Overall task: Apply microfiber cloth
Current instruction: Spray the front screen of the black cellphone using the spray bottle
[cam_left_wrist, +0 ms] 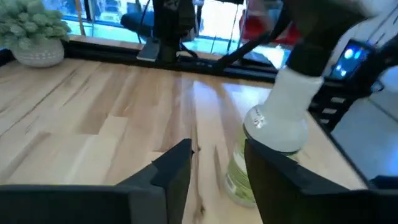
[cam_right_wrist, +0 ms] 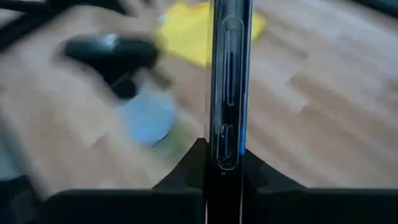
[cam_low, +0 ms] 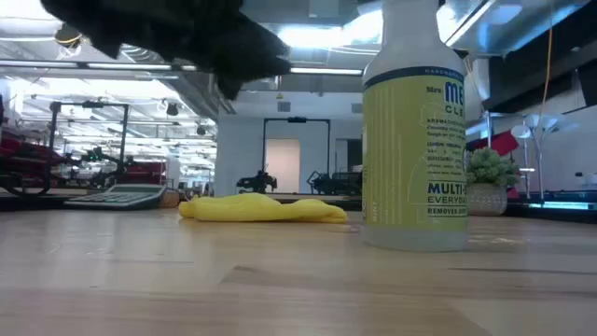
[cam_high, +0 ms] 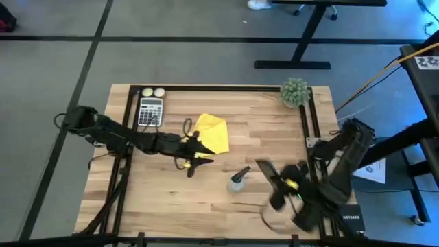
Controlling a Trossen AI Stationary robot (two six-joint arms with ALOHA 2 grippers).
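The yellow microfiber cloth [cam_high: 213,132] lies crumpled on the wooden table, left of a spray bottle [cam_high: 239,180] in the low view, where the cloth [cam_low: 262,208] rests flat. My left gripper [cam_high: 203,155] hovers open just near of the cloth, pointing toward the table's right; its wrist view shows the open gripper [cam_left_wrist: 217,158] facing the bottle [cam_left_wrist: 272,146] with nothing between the fingers. My right gripper [cam_high: 287,184] stands right of the bottle, shut on a black phone [cam_high: 268,173]. My right gripper pinches the phone between its two fingers [cam_right_wrist: 194,167], one on each flat face, at the phone's end [cam_right_wrist: 224,160] nearest the wrist. The phone sticks out forward past the fingertips, edge-on to the wrist camera, toward the bottle and cloth. It looks lifted clear of the table.
A calculator [cam_high: 151,111] and two small balls [cam_high: 153,92] sit at the far left corner. A fuzzy green plant in a pot [cam_high: 295,92] stands at the far right corner. A black frame [cam_high: 306,123] runs along the table's sides.
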